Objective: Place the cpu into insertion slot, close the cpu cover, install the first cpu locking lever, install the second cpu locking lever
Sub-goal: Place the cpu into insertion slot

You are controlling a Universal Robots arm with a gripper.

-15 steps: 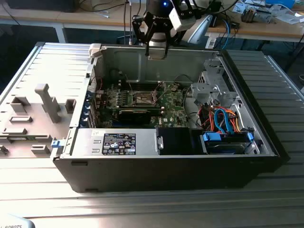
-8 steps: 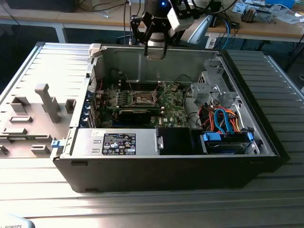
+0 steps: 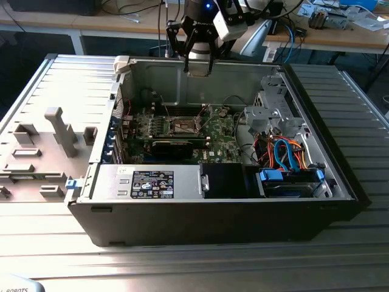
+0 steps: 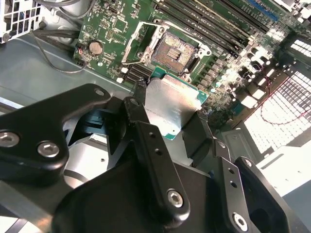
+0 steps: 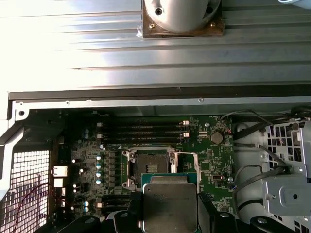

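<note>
Cpu (image 5: 170, 208), a small flat square chip with a dull silver-grey metal top, sits clamped between the gripper's two black fingers, held above the board and not yet in its socket. Around it, a ribbed grey metal table (image 3: 61, 79) carries a large black open computer case (image 3: 213, 213), lying on its side. A green circuit board (image 3: 222, 137) lies flat on the case floor. In the exterior view the black robot gripper (image 3: 199, 70) hangs over the case's far wall, well above the board. In both wrist views the jaws are closed on opposite edges of the cpu (image 4: 170, 104), which is level and tilted little. The insertion slot (image 5: 150, 162), a small square socket with a dark centre and silvery rim, lies uncovered just beside the chip's edge as seen from the wrist. The cpu cover (image 5: 185, 154), a thin silvery metal frame, stands swung off the slot at its side. A round silver coin cell (image 5: 216, 137) sits on the board nearby.
</note>
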